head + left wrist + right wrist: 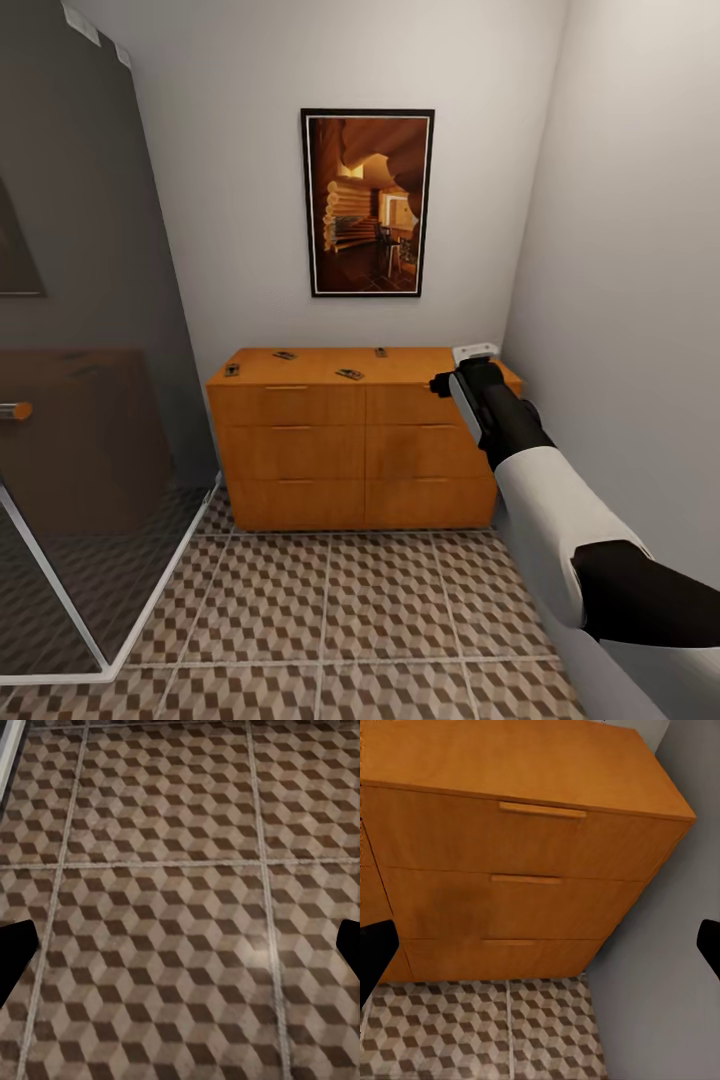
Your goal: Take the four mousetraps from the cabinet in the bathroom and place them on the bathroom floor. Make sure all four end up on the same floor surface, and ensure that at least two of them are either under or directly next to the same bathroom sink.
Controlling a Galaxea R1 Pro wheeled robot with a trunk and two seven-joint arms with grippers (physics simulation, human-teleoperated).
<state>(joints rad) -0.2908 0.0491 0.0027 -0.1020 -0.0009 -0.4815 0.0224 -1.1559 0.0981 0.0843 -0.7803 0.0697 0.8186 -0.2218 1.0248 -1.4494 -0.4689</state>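
Spread wide and empty at the right claw (540, 949), fingertips well apart, aimed at the right end of the cabinet (350, 440) just beside the grey wall (620, 300). Likewise open and holding nothing at the left claw (180, 949), facing down over the floor (380, 600).

Four mousetraps (350, 374) scattered flat on the cabinet top, all to the left of the right claw, none on the tiles yet.

Likely trouble:
- Scraping the arm along the wall, with so little room on that side.
- Pushing a flat trap along the wood instead of pinching it.
- Knocking one off the back edge.

Too small in the head view to tell whether set or sprung. Cannot tell where the sink stands. Left part of the room dimmed behind a dark glass screen (80, 400).
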